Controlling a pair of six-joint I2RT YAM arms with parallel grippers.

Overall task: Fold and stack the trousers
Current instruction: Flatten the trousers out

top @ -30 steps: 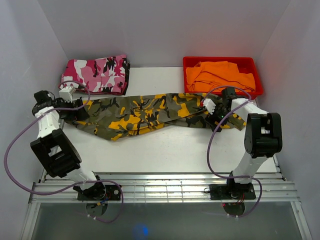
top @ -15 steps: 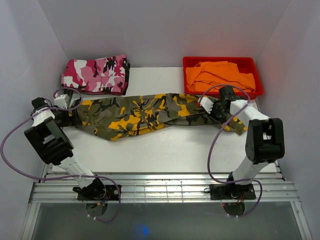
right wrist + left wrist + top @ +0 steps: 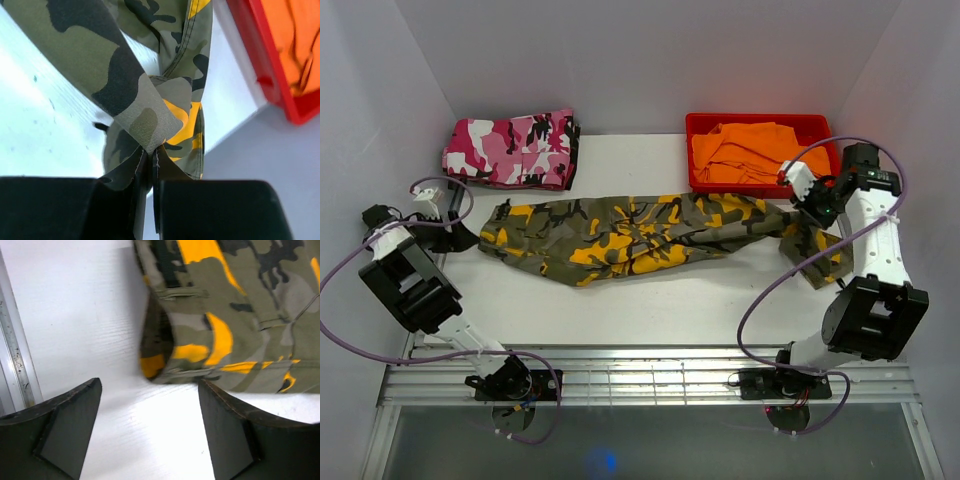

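The olive-and-yellow camouflage trousers (image 3: 630, 235) lie stretched across the middle of the table. The waist is at the left and the legs run to the right. My right gripper (image 3: 809, 211) is shut on the leg end and holds it off the table near the red bin. In the right wrist view the cloth (image 3: 140, 115) is pinched between the shut gripper (image 3: 152, 172). My left gripper (image 3: 458, 237) hovers above the table just left of the waist, open and apart from it. The left wrist view shows the waist edge (image 3: 200, 340) beyond the gripper (image 3: 150, 432), with bare table between its fingers.
A folded pink camouflage pair (image 3: 512, 150) lies at the back left. A red bin (image 3: 698, 125) holding an orange garment (image 3: 760, 150) stands at the back right, close to the right gripper. White walls close in on both sides. A metal rail (image 3: 12, 350) edges the table at the left.
The right gripper shut on the leg end and carried it right and back, dragging the trousers rightward and straighter. The left gripper drew back left off the waist, still open.
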